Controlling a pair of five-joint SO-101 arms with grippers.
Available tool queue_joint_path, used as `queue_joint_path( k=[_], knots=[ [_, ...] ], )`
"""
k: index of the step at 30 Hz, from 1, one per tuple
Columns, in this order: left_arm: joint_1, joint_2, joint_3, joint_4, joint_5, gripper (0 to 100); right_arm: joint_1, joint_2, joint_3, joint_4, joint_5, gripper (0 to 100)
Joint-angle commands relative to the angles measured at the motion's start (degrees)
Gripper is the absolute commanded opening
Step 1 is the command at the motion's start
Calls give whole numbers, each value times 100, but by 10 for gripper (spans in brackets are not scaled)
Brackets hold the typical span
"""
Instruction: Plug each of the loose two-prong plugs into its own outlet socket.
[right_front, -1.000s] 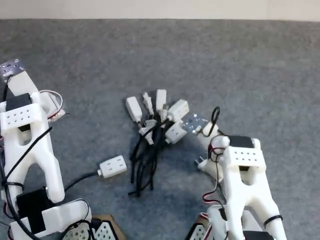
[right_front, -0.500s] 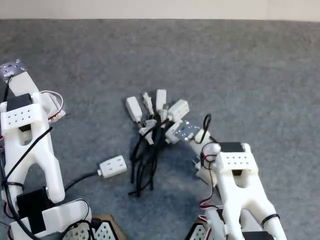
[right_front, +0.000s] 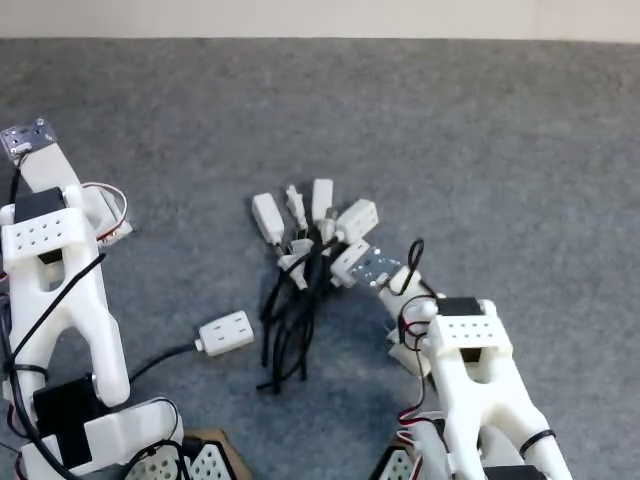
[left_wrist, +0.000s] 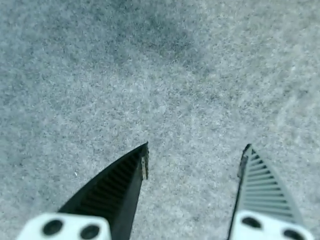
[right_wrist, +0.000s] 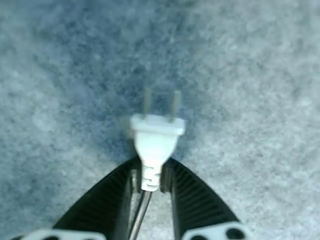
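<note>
Currently: R hand (right_wrist: 150, 167) – closed on white two-prong plug (right_wrist: 154, 132), gripped at its cord end, prongs (right_wrist: 160, 104) pointing away from the fingers, over grey desk (right_wrist: 260, 60). L hand (left_wrist: 195, 152) – open, fingers well apart, pointing down at the desk surface. L arm (right_front: 50, 270) stands at the desk's left side. Centre of desk, high view: cluster of white plugs & outlet sockets (right_front: 318, 225), w/ black cords (right_front: 288, 325) trailing from it toward the near edge in a tangle. Single white outlet block (right_front: 226, 333) lies apart, left of the cords, its own black cord running toward the L arm's base. R arm (right_front: 470, 350) sits just right of the cluster.
</note>
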Motion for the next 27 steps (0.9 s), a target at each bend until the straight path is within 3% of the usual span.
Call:
queue_joint_path(
  k=[1, 6, 10, 13, 22, 27],
  knots=[
    [-57, -224, -31, -26, -70, 296, -40, -110, -66, -40, -264, 4],
    [-145, -215, -664, 818, -352, 298, -31, -145, -119, -4, -290, 5],
    [-154, -180, -1569, 1793, -325, 298, -4, -154, -154, 242, -1064, 5],
    [-110, -180, -2097, 2268, -352, 299, -189, -154, -338, 242, -1213, 6],
    [382, -224, -2668, 3086, -607, 299, -1965, -154, -2088, 453, -2084, 6],
    [418, -259, -2624, 3068, -1073, 299, -2563, -145, -2290, -523, -2338, 6]
  ],
)
